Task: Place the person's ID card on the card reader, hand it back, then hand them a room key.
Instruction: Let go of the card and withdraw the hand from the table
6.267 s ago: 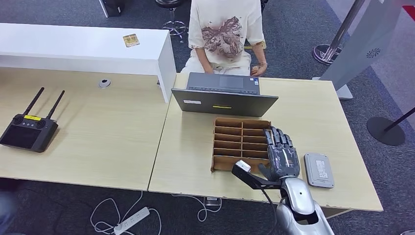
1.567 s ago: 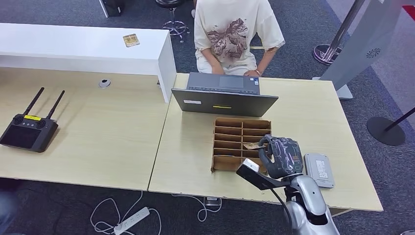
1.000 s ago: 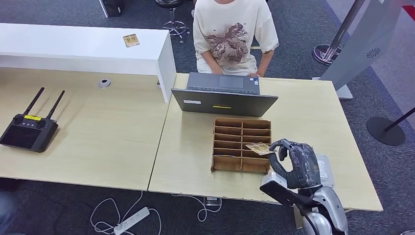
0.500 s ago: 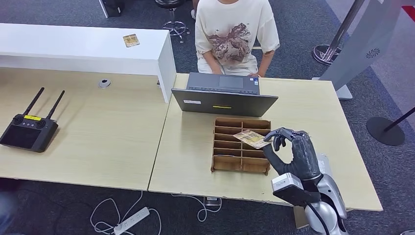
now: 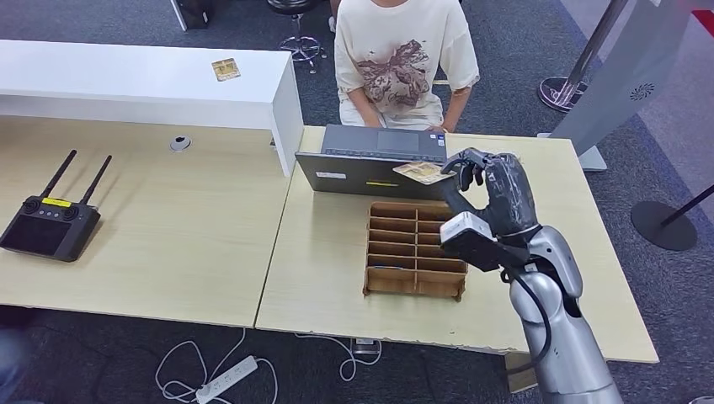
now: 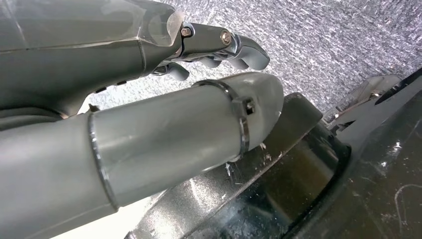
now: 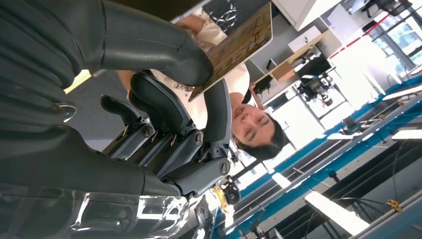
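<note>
My right hand (image 5: 492,189) is raised over the back edge of the laptop (image 5: 370,160), in front of the seated person (image 5: 404,59). It pinches a tan patterned room key card (image 5: 421,172) between thumb and a finger, held flat and pointing toward the person. In the right wrist view the card (image 7: 239,45) sticks out past the thumb of the hand (image 7: 164,114), with the person behind it. The person's hands rest near the laptop's far side, apart from the card. My left hand (image 6: 149,64) hangs over grey carpet and holds nothing.
A brown cardboard divider tray (image 5: 396,252) lies on the wooden table (image 5: 328,261) just under my right forearm. A second tan card (image 5: 225,69) lies on the white counter (image 5: 126,84). A black remote controller with antennas (image 5: 50,223) sits at the left.
My right hand drew the card out of the divider tray, then lifted it forward over the laptop toward the person. The person has leaned in slightly.
</note>
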### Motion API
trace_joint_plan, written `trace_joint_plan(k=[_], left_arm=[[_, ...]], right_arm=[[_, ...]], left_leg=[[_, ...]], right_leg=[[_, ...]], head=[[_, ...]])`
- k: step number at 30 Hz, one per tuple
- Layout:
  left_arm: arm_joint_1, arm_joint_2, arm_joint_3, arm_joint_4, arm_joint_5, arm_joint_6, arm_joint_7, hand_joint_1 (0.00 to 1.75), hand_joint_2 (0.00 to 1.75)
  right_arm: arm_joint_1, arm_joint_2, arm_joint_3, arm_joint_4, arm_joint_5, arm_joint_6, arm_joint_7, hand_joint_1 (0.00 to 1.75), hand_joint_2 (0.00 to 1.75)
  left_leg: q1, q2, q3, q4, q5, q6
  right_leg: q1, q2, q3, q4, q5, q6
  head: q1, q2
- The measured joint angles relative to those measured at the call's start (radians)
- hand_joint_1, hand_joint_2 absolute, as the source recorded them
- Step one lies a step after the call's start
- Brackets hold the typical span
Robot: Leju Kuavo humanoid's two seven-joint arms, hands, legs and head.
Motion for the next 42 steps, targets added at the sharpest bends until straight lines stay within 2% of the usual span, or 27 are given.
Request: trace_joint_plan(k=[13, 18, 22, 28, 32, 42], left_arm=[[-0.002, 0.000, 0.000, 0.000, -0.010, -0.005, 0.002, 0.00, 0.00], [-0.004, 0.000, 0.000, 0.000, -0.010, -0.005, 0.009, 0.00, 0.00], [-0.004, 0.000, 0.000, 0.000, -0.010, -0.005, 0.010, 0.00, 0.00], [-0.005, 0.000, 0.000, 0.000, -0.011, -0.005, 0.011, 0.00, 0.00], [-0.005, 0.000, 0.000, 0.000, -0.012, -0.005, 0.012, 0.00, 0.00], [-0.010, 0.000, 0.000, 0.000, -0.016, -0.017, 0.018, 0.00, 0.00]], right_arm=[[-0.332, 0.004, 0.063, 0.370, 0.033, 0.026, 0.099, 1.75, 1.75], [-0.499, 0.025, 0.098, 0.568, 0.036, 0.048, 0.157, 1.75, 1.75], [-0.594, 0.046, 0.108, 0.688, 0.030, 0.052, 0.203, 1.75, 1.75], [-0.689, 0.072, 0.123, 0.827, 0.043, 0.047, 0.284, 1.75, 1.75], [-0.718, 0.082, 0.125, 0.879, 0.054, 0.043, 0.326, 1.75, 1.75], [-0.760, 0.083, 0.126, 0.977, 0.064, 0.041, 0.360, 1.75, 1.75]], left_leg=[[0.000, -0.001, -0.001, 0.000, 0.001, 0.000], [0.000, -0.002, -0.001, 0.000, 0.002, 0.000], [0.000, -0.002, -0.001, 0.000, 0.002, 0.000], [0.000, -0.002, -0.001, 0.000, 0.002, 0.000], [0.000, -0.002, -0.001, 0.000, 0.002, 0.000], [0.000, -0.001, -0.001, 0.001, 0.002, 0.000]], right_leg=[[0.000, 0.000, 0.000, 0.001, 0.001, 0.000], [0.000, -0.001, -0.001, 0.001, 0.001, 0.000], [0.000, -0.001, -0.001, 0.001, 0.001, 0.000], [0.000, -0.001, -0.001, 0.001, 0.001, 0.000], [0.000, -0.001, -0.001, 0.001, 0.001, 0.000], [0.000, -0.001, -0.001, 0.001, 0.001, 0.000]], head=[[0.000, 0.000], [0.000, 0.000], [0.000, 0.000], [0.000, 0.000], [0.000, 0.000], [0.000, 0.000]])
